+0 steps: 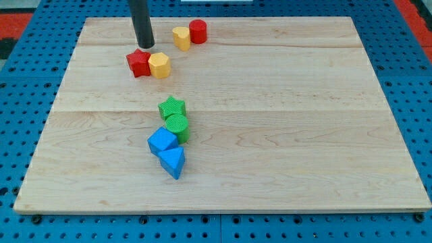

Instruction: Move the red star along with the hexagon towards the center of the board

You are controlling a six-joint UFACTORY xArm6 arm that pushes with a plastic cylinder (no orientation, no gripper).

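Rod contact sits at the upper side of the red star [138, 63]: my tip [146, 46] is just above it, at its upper-right corner, touching or very nearly so. No jaws exist on this arm, only the bare rod, so nothing is spread or pinched.

The star lies in the board's [283, 135] upper-left part, with the yellow hexagon [159, 65] touching its right side. Both are well apart from the centre, which lies down and to the view's right of them. My tip is placed behind the pair, on the side away from the centre, which I judge is so that a push downward and rightward carries both at once.

Because the tip bears near the seam between the two, the blocks may split apart or the star may spin round the hexagon; a steady line through both should hold them together.

Another yellow block [181, 38] and a red cylinder [198, 32] sit touching near the top edge, right of my tip. A green star [172, 106], green cylinder [177, 126], blue cube [163, 141] and blue wedge [173, 162] form a chain left of centre, close to the likely path.
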